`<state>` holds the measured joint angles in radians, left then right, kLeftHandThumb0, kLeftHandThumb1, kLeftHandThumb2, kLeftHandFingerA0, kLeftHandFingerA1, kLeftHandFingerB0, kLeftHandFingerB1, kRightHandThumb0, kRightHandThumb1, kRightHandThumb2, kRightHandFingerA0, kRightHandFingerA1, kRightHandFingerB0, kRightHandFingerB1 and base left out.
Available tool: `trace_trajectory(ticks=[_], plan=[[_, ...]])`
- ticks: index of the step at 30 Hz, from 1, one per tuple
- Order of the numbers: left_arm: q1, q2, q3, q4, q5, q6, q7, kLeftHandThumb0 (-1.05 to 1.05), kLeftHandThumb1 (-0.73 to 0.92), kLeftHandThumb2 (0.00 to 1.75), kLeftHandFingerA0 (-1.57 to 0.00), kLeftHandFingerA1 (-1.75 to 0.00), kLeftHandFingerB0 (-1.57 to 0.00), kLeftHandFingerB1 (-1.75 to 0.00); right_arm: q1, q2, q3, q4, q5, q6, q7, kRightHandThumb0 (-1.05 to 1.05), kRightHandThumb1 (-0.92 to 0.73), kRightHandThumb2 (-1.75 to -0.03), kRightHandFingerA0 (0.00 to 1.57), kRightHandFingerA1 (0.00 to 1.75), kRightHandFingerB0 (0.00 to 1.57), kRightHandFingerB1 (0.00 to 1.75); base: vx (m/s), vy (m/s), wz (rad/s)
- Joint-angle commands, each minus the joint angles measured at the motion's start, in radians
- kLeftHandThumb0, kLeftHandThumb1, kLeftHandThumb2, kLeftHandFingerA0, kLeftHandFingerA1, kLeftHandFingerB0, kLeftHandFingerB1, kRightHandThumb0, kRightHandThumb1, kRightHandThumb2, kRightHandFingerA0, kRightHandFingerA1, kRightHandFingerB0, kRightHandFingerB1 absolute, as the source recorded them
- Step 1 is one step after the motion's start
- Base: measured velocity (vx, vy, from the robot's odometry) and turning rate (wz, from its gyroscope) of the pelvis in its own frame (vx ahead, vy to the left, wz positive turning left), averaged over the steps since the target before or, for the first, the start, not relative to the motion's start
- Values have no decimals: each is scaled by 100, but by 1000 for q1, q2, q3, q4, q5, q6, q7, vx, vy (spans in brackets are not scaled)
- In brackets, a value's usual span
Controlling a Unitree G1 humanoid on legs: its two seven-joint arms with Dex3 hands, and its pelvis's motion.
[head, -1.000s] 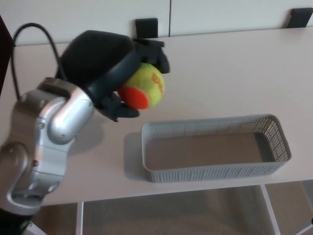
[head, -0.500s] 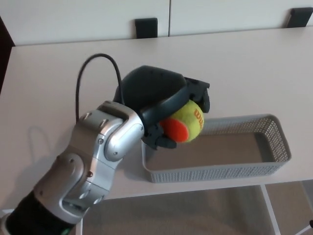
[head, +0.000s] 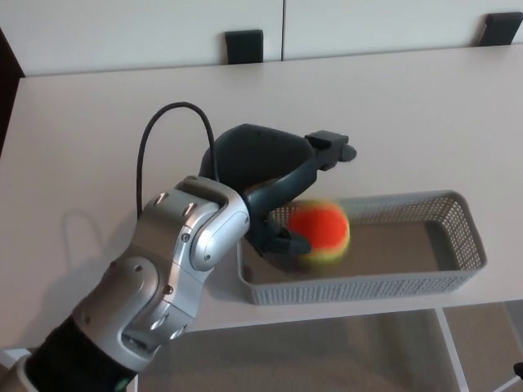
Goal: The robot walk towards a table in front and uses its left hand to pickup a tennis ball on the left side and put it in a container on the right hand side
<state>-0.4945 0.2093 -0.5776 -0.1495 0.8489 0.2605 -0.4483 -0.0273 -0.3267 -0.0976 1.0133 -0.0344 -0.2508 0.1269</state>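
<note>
Tennis ball (head: 321, 234): round, orange face up, yellow-green along its lower edge; outline smeared by blur.
Ball place: over the container's 9 o'clock end, inside the line of its rim; whether it rests on the bottom cannot be told.
Ball contact: just at 3 o'clock from the lower finger of the left hand (head: 270, 163); touching or apart cannot be told.
Container (head: 359, 287): grey mesh basket, long and shallow, upright, long axis from 9 to 3 o'clock.
Container place: on the table (head: 409, 106), at its 5 o'clock edge.

Lab-like room: plain table (head: 425, 106), white wall panels (head: 122, 28).
</note>
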Motion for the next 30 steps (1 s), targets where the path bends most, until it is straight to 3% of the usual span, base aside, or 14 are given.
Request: trace_trajectory(ticks=[1,5,6,13,16,19,22,26,27,28,30], plan=[[10,25,8,-8,23,31,-49,-93,48,79,0,-13,0,-9,3,-20,-3,-4,-3,4,-1,-33,-51,-56,83,51,63,44,0,0,0],[7,30,22,-3,11,27,-50,-93,47,74,0,-15,0,-13,2,-20,-2,-4,-5,5,-4,-32,-51,-55,83,50,63,43,0,0,0],[4,30,28,-3,5,29,-55,-84,46,90,0,-6,0,-5,1,-20,-2,-5,-6,4,-6,-31,-50,-56,85,51,64,44,0,0,0],[-7,36,53,-15,-14,30,-94,-86,46,90,0,-2,0,-3,-6,-17,1,-13,-8,14,-9,-31,-50,-55,83,51,63,44,0,0,0],[89,79,164,-239,-90,-6,-88,-81,43,90,0,-10,0,-9,3,-13,10,-7,-14,-5,-5,-32,-50,-55,81,50,62,44,0,0,0],[102,81,178,-264,-95,-10,-92,-81,43,90,0,-10,0,-9,3,-13,11,-7,-13,-7,-5,-32,-50,-55,81,50,62,44,0,0,0],[254,100,523,-650,-402,13,-164,-79,48,87,-4,-19,-11,-14,21,-18,20,5,-23,-18,-6,-32,-50,-55,82,51,63,44,0,0,0],[271,98,564,-678,-448,13,-178,-79,48,87,-4,-19,-11,-14,21,-18,18,7,-21,-17,-5,-32,-50,-55,82,51,63,44,0,0,0],[448,67,969,-811,-695,44,-235,-82,50,60,0,-30,-8,-27,23,-25,20,25,-23,-24,7,-40,-43,-72,76,61,57,54,0,0,0],[550,52,1203,-862,-839,44,-257,-70,42,83,-2,-29,-10,-22,25,-27,18,34,-20,-28,15,-39,-43,-72,73,60,57,54,0,0,0],[594,51,1298,-852,-904,21,-254,-70,42,83,-2,-29,-10,-22,26,-25,14,37,-15,-30,19,-39,-43,-72,73,60,57,54,0,0,0]])
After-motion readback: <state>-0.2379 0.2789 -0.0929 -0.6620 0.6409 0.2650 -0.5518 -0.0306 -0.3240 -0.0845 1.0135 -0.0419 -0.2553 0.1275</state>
